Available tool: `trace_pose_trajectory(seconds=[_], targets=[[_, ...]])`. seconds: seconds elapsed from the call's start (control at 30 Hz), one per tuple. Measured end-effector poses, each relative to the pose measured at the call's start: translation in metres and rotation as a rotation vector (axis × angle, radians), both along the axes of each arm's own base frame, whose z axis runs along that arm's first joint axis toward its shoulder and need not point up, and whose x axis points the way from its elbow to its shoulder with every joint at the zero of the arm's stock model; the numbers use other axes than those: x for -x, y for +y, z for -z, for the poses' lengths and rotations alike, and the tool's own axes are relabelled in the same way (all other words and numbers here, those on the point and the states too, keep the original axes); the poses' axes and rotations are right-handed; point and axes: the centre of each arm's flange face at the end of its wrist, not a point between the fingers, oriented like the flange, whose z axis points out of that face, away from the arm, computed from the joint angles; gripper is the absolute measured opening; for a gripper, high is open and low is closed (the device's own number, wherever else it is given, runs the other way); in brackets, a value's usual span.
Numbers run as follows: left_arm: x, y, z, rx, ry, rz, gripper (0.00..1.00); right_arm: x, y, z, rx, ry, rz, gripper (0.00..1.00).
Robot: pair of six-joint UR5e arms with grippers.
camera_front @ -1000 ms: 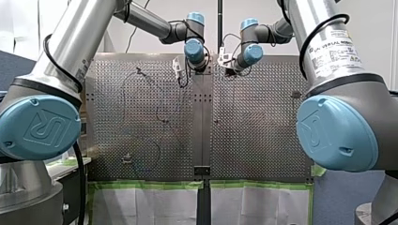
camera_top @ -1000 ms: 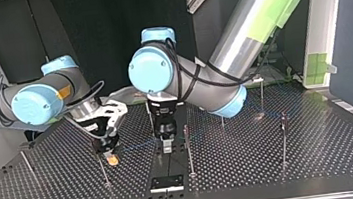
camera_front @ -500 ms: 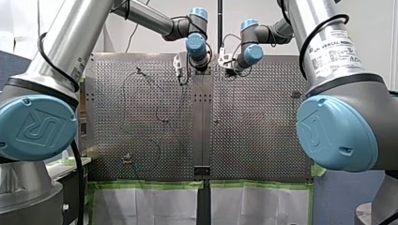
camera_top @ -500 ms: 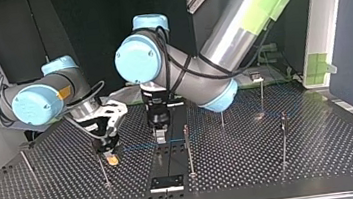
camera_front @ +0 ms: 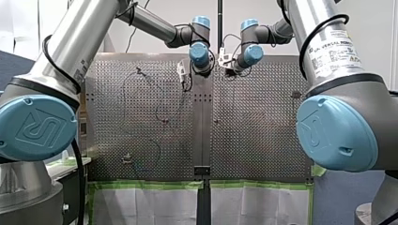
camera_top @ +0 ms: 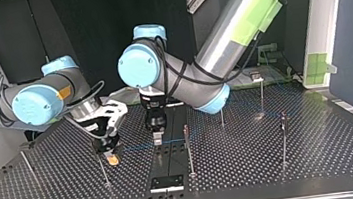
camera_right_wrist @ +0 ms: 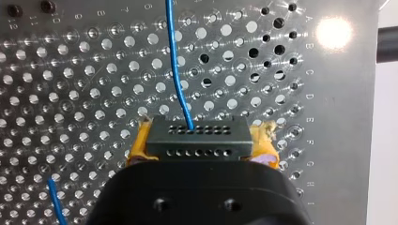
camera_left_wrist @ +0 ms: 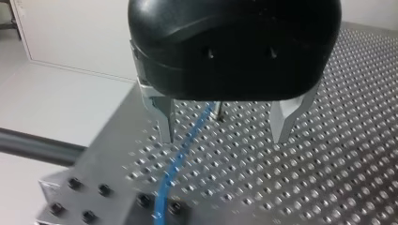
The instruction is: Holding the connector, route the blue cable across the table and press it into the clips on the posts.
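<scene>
FRONT VIEW: my left arm and my right arm reach side by side over the far end of the perforated metal table.

TOP VIEW: The yellow-padded right gripper hangs low at the view's left, beside a slim metal post. The black left gripper stands near the middle, next to a second post. A thin blue cable stretches between the two grippers, above the table.

LEFT WRIST VIEW: The left gripper's metal fingers are spread wide and grasp nothing. The cable runs beneath them, close to one finger.

RIGHT WRIST VIEW: The right gripper's yellow pads are clenched on both ends of a black rectangular connector with two rows of small holes. The cable leaves the connector's face and runs ahead over the table
</scene>
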Motion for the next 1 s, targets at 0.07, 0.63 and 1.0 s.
trace_pose_trajectory(seconds=[0.07,0.63,1.0], targets=[[-0.007,0.001,0.005,0.006,-0.008,-0.003,1.00,0.000,0.000,0.000,0.000,0.000,-0.001,0.00],[-0.033,0.021,0.002,0.015,-0.023,-0.017,0.96,0.000,0.000,0.000,0.001,-0.002,0.000,0.00],[-0.031,0.021,0.003,0.001,-0.023,-0.043,0.04,-0.002,0.001,0.000,-0.003,-0.010,-0.020,0.00]])
